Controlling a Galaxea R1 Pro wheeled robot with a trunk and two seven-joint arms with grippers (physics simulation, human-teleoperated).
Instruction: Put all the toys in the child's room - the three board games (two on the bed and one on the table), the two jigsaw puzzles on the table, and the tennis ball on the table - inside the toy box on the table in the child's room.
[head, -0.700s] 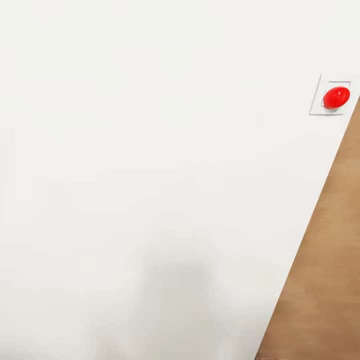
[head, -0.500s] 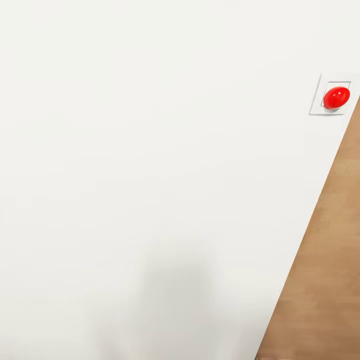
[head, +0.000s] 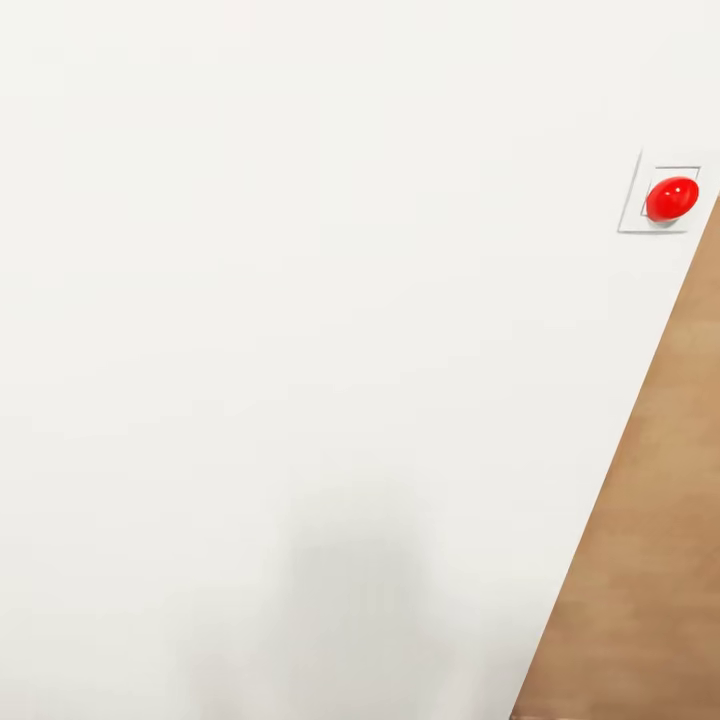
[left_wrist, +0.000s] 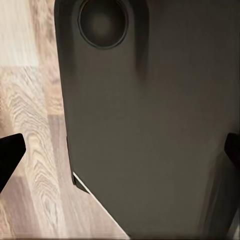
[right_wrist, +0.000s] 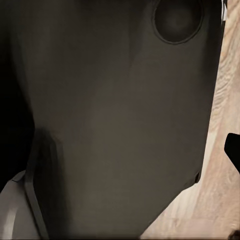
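Facing a white wall (head: 300, 300) with a red button (head: 671, 198).

- An indoor room — plain white wall (head: 300, 300) close up, meeting a brown wood surface (head: 650, 540) at the head view's right.
- A red button (head: 671, 198) sits in a white plate on the wall.
- Wood-plank floor (left_wrist: 30, 125) in both wrist views — home-like finish.

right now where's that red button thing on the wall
In the head view the red button sits on a white square plate on the white wall, far right and high in the picture, just above the edge of a brown wooden panel.
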